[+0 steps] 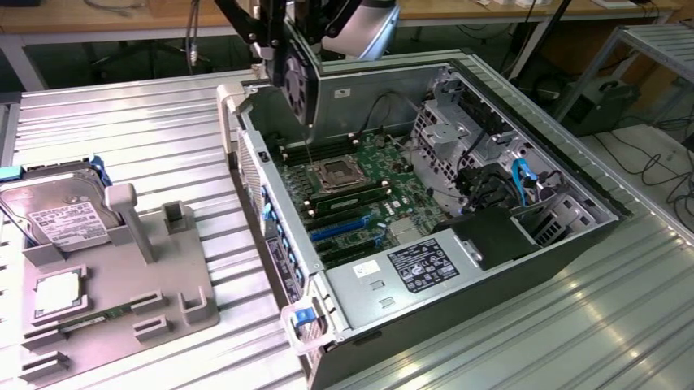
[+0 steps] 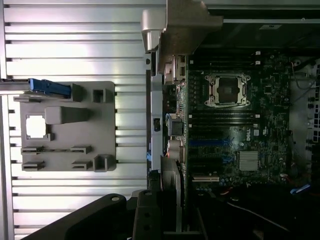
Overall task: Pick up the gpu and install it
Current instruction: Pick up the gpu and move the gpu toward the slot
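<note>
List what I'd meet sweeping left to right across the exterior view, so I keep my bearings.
hard drive → tall post of the grey holder → gpu, up above the open case's wall → silver drive cage → blue cables → metal rack

Edge-on gpu [image 2: 175, 192] over the motherboard [image 2: 235, 130]

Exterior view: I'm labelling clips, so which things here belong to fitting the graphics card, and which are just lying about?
In the job:
graphics card, held in the gripper
open computer case
motherboard with its blue slots

Lying about:
hard drive
processor chip
memory stick
grey holder beside the case
</note>
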You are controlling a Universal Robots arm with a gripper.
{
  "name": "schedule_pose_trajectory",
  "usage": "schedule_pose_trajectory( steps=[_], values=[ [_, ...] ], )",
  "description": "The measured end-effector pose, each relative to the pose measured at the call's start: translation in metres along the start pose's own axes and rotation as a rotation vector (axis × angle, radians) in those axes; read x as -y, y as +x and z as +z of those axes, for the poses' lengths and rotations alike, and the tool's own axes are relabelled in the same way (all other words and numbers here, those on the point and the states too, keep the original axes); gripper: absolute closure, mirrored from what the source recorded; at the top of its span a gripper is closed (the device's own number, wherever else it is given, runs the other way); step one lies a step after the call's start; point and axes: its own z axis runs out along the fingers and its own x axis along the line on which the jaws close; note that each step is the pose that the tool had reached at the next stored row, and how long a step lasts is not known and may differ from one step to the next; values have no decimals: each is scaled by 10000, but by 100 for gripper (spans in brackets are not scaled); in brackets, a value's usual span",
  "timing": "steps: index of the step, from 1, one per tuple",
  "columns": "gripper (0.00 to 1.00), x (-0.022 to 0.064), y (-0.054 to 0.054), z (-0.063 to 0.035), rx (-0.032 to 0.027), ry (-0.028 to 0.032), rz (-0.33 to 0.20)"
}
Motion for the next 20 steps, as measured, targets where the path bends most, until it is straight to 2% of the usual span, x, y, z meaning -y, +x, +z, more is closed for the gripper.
schedule_pose_trajectory(
  steps=[20],
  values=[
    [72,0,-322,53,1,0,-10]
  ],
)
